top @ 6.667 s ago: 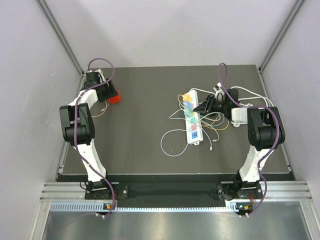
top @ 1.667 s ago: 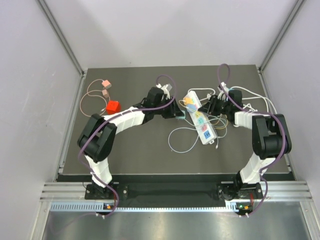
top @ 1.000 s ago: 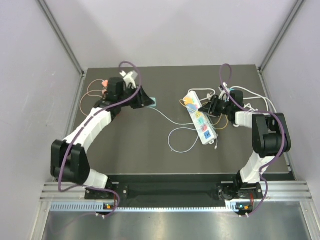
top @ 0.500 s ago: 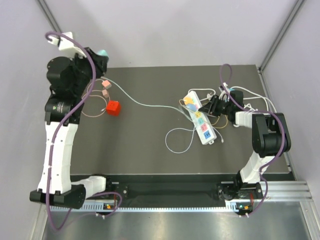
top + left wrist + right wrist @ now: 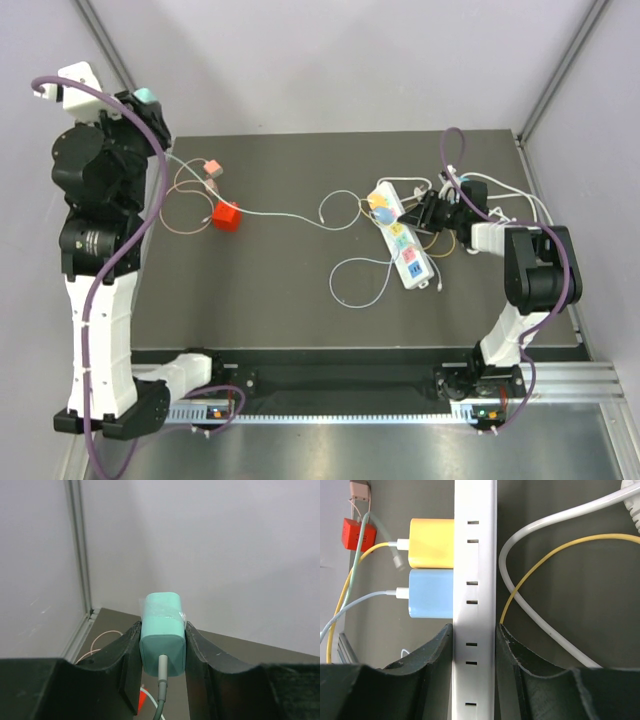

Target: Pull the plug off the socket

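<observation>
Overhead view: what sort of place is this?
Probably a robot test booth: plain walls enclose a dark table, a left arm and right arm are bolted at its near edge, and a power strip lies on it.

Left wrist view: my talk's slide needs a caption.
Left gripper clamps the teal plug, its cable hanging below, before a white wall.

In the left wrist view the teal plug (image 5: 162, 632) shows its cable end and top side. Its far face is out of sight, and its cable (image 5: 161, 690) is cut off by the bottom edge. In the right wrist view the power strip (image 5: 474, 570) runs off the top and bottom edges, with the right tool (image 5: 473, 627) covering part of its sides. From above, its sockets are small but can be told apart.
</observation>
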`<act>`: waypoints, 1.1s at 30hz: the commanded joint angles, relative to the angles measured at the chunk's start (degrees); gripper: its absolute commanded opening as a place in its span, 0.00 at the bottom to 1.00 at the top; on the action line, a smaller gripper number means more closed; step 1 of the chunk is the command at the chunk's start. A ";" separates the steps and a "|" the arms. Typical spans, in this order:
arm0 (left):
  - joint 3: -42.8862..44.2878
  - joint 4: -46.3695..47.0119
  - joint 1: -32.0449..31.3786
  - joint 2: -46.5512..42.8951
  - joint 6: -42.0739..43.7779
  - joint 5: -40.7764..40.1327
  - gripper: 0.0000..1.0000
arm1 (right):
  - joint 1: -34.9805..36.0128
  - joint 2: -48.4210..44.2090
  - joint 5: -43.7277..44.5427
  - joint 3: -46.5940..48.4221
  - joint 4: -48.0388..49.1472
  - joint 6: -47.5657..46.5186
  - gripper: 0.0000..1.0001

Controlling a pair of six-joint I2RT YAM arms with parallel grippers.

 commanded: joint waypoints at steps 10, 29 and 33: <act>-6.59 5.04 0.70 5.27 4.02 -9.29 0.00 | -0.90 0.13 -1.89 1.98 4.52 0.48 0.00; -22.87 14.88 11.16 29.52 -10.84 9.44 0.01 | -1.08 0.66 -2.95 1.98 4.70 1.18 0.00; -22.08 16.11 13.36 35.50 -11.80 8.73 0.05 | -1.08 0.66 -3.12 1.98 4.79 1.19 0.00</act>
